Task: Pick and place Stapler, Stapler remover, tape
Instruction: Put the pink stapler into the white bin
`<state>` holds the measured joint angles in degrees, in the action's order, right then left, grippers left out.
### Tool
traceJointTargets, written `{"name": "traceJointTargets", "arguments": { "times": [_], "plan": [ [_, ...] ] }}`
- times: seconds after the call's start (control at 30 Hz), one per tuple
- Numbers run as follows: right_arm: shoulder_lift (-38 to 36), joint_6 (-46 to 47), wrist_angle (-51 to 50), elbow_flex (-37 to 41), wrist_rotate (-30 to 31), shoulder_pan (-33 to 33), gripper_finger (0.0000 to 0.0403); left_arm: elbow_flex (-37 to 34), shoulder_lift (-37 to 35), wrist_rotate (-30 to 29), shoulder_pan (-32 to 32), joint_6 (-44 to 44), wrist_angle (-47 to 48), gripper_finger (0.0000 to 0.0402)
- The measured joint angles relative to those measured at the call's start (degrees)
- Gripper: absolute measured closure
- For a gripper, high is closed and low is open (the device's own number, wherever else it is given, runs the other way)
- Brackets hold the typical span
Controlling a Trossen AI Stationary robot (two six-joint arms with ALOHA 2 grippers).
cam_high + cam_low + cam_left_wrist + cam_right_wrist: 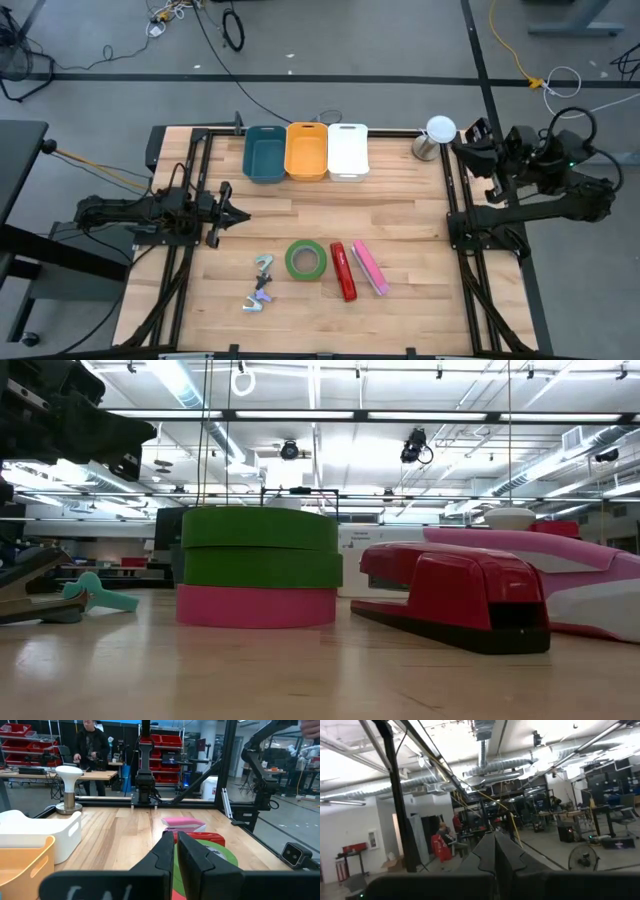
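The green tape (306, 260) lies flat on the wooden table near its front edge; in the low view the tape (260, 550) shows a pink lower band. Right of it lie a red stapler (343, 271) and a pink stapler (370, 267). Left of it lie several staple removers (263, 265) (255, 298); a teal one also shows in the low view (100, 595). My left gripper (238, 213) hovers level at the table's left, shut, pointing toward the table's right side. My right gripper (495, 852) is shut and raised at the right edge, pointing into the room.
Three bins stand at the far edge: blue (265, 155), orange (306, 150) and white (347, 150). A white-topped metal object (438, 135) stands at the far right corner. Dark frame rails run along both table sides. Bare wood lies between bins and tape.
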<state>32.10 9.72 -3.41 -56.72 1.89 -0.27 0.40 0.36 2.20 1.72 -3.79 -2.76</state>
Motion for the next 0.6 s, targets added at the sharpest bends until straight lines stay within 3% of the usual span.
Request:
{"name": "traceJointTargets", "arguments": {
  "times": [0.6],
  "plan": [
    [5.4,0.3,-9.0,-1.8,0.0,0.0,0.0401,0.0,0.0,0.0,0.0,0.0,0.0,0.0376]
  ]
}}
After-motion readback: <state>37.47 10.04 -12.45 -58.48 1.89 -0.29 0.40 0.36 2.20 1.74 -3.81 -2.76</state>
